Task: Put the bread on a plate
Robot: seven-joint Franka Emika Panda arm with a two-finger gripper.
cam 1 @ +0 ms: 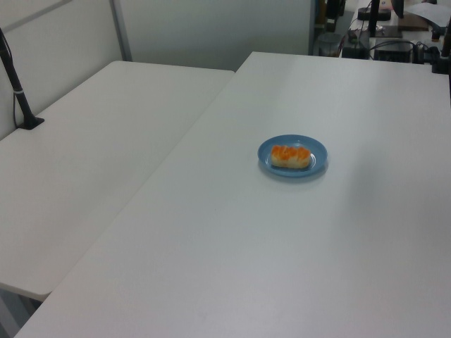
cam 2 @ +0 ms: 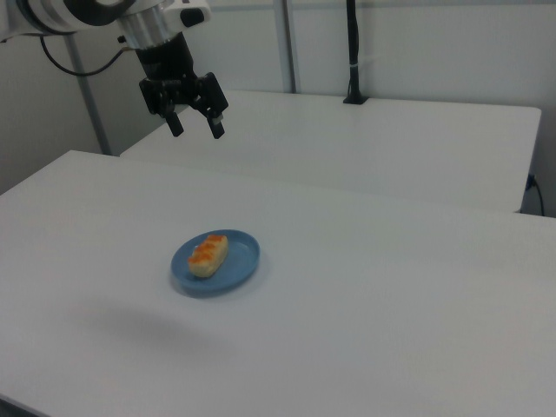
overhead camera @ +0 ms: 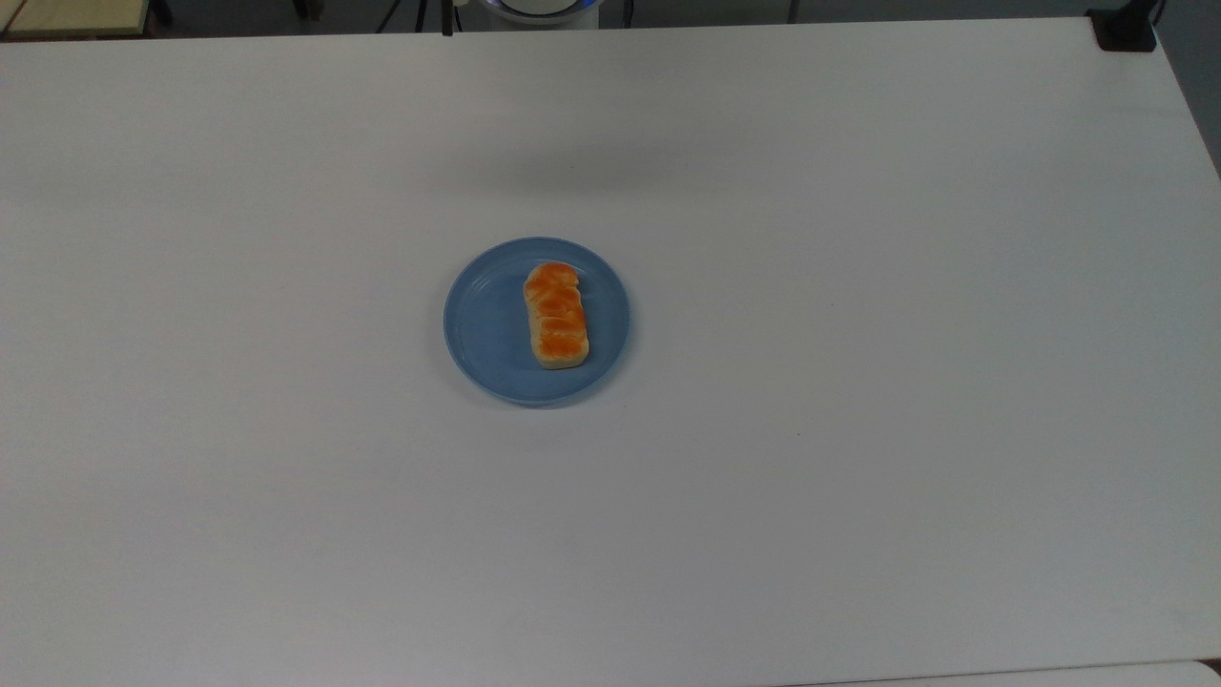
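Note:
The bread, an oblong loaf with an orange-brown top, lies on the round light-blue plate in the middle of the white table. The left view has the bread on the plate too, and so does the right view, with bread and plate. My gripper hangs high above the table, up and to the left of the plate in the right view. It is open, with nothing between its two black fingers.
A second white table adjoins on the left view's left, carrying a black post. A black clamp sits at the top view's far right corner. Cables and equipment lie beyond the table's far end.

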